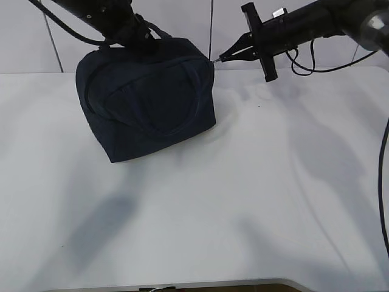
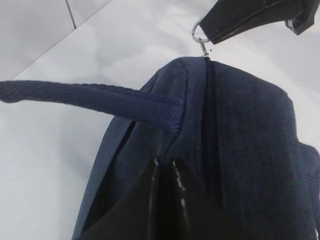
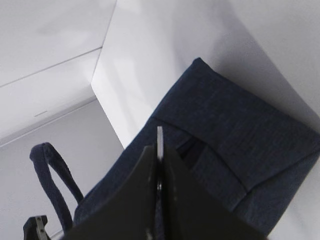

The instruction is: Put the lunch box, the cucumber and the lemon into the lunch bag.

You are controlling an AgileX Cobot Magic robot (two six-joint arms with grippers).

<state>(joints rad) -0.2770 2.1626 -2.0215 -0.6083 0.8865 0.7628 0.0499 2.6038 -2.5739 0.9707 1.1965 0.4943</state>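
**A:** Start at your left. What can you actually make out there?

**B:** The left gripper (image 1: pixel 138 38) sits at about eleven o'clock on the table (image 1: pixel 200 201), and the exterior camera shows you little of it: the arm comes in from off the top edge and its tip is lost behind the top of the lunch bag (image 1: pixel 146 97). Your left wrist camera helps more. The two dark fingers (image 2: pixel 176 185) are pressed together with only a sliver between them, right against the navy fabric beside the closed zipper line (image 2: pixel 210 120). Whether they pinch cloth there I cannot tell you.

**A:** And the bag itself?

**B:** It stands in the far left part of the table, tilted, zipped shut across the top. One loop handle (image 2: pixel 90 97) sticks out toward nine o'clock in the left wrist view. You cannot see inside it.

**A:** Move right.

**B:** At the bag's one o'clock corner the right gripper (image 1: pixel 220 58) reaches in from the upper right, its jaws closed on the metal ring pull (image 2: pixel 201 34) of the zipper. In the right wrist view the fingers (image 3: pixel 170 200) fill the lower frame and hide the pull; only a thin pale sliver shows between their tips.

**A:** Anything else on your side?

**B:** A black cable (image 1: pixel 384 182) hangs down the right edge, cut off by the frame.
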